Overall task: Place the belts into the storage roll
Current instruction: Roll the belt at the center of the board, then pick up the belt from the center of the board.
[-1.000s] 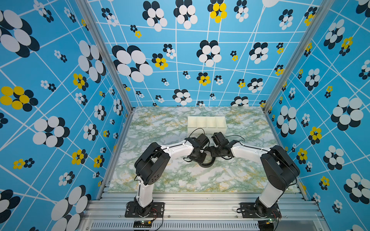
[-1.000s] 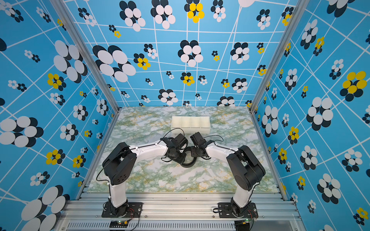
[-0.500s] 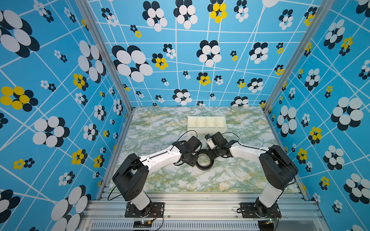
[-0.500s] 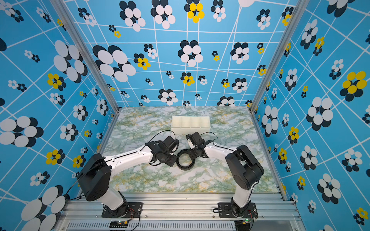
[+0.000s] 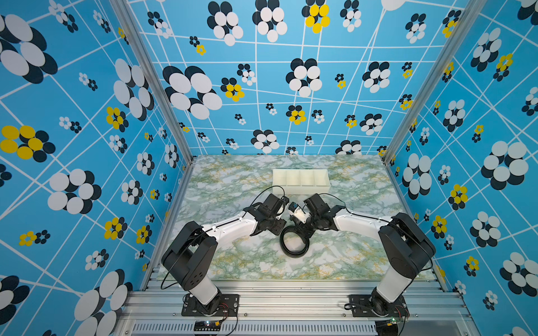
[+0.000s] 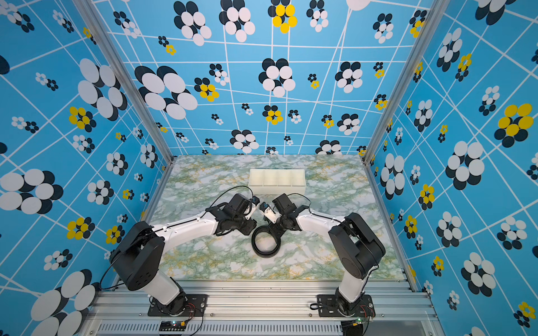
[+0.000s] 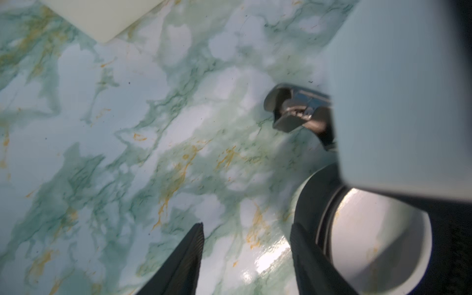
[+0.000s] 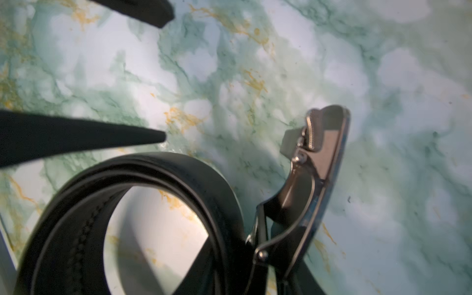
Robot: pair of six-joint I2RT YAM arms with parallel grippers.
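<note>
The black belt (image 5: 294,241) (image 6: 266,241) lies coiled on the marble table, in front of the white storage roll (image 5: 301,178) (image 6: 277,178). My right gripper (image 5: 300,229) (image 6: 275,229) is shut on the belt (image 8: 153,173) beside its metal buckle (image 8: 314,166), at the far edge of the coil. My left gripper (image 5: 279,229) (image 6: 250,229) (image 7: 246,229) stands open just left of the coil (image 7: 314,204), with only bare table between its fingers (image 7: 189,255). The buckle (image 7: 293,109) shows beyond them.
The storage roll's four compartments hold nothing; one corner of it (image 7: 102,18) shows in the left wrist view. The right arm's white link (image 7: 396,89) looms close to the left gripper. Blue flowered walls enclose the table on three sides.
The left jaws have opened wider. The left arm swung outward and is still there, its gripper a little higher. The coil has spread slightly toward the table's front.
</note>
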